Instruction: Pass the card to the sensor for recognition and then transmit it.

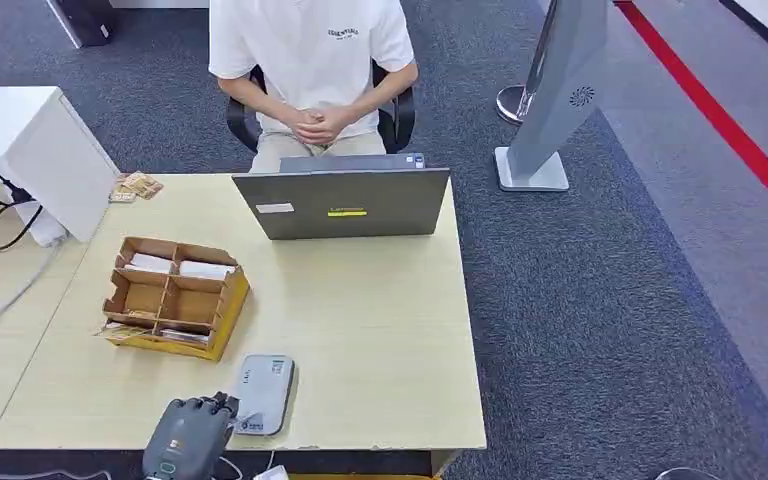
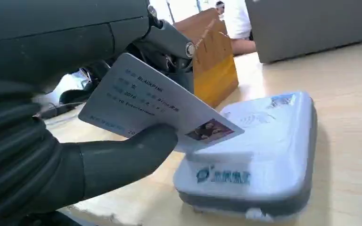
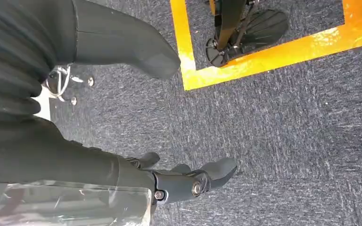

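My left hand (image 1: pixel 192 430) is at the table's front edge, just left of the pale grey card sensor (image 1: pixel 264 392). In the left wrist view that hand (image 2: pixel 75 155) pinches a white printed card (image 2: pixel 155 106) between thumb and fingers, with the card's photo corner over the near end of the sensor (image 2: pixel 264 155). I cannot tell whether the card touches the sensor. My right hand (image 3: pixel 136 61) hangs above the carpet with its fingers (image 3: pixel 202 176) apart and nothing in it.
A cardboard divider box (image 1: pixel 172 295) holding cards stands left of centre on the wooden table (image 1: pixel 380 330). A grey laptop (image 1: pixel 345 200) stands at the far edge, with a seated person (image 1: pixel 310 70) behind it. A white box-shaped unit and cables occupy the left.
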You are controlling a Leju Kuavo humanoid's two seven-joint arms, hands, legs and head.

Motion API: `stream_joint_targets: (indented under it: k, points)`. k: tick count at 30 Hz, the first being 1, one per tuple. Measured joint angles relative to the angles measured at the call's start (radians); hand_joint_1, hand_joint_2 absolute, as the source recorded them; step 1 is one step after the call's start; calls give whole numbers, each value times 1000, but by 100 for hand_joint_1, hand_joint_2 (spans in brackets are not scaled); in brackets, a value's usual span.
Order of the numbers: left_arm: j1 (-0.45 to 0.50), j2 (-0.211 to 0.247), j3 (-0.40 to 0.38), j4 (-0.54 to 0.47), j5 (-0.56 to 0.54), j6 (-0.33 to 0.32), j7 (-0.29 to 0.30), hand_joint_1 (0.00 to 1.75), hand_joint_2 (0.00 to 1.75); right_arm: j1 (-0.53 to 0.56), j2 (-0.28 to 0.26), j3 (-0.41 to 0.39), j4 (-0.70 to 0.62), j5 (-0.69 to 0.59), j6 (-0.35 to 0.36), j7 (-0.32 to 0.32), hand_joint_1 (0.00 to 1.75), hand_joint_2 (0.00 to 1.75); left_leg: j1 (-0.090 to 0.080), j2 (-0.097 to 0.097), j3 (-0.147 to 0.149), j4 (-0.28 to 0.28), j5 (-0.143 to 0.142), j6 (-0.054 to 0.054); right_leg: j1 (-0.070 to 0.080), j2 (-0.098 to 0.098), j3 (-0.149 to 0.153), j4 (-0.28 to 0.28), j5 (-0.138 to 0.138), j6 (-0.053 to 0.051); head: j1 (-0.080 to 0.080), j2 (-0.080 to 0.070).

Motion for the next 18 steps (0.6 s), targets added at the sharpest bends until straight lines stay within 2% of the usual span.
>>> stream_joint_targets:
  k: [3, 6, 10, 18]
  points:
    - [3, -8, 42, -36, -58, 82, 7, 175, 175, 1, 0, -1, 0, 15, 0, 0, 0, 175, 0, 0, 0, 0, 0, 0, 0, 0, -1, 0, 0, 0, 0, 0]
    - [-23, -27, 128, -83, -94, 155, -36, 175, 175, 0, 0, -1, 0, 37, 0, -4, 0, 175, 0, 0, 0, 0, 0, 1, 0, -1, 0, 0, 0, 0, 0, 0]
    - [-59, -39, 201, -108, -107, 167, -68, 175, 175, 0, 0, -1, 0, 50, 0, -6, 0, 175, 0, 0, 0, 0, 0, 1, 0, -1, 0, 0, 0, 0, 0, 0]
    - [-211, -38, 252, -83, -157, 197, -103, 175, 175, -4, 1, 6, 1, 88, 8, -10, 0, 175, 0, -2, -1, 0, 1, 1, 0, -2, -1, 0, 1, 0, 0, 0]
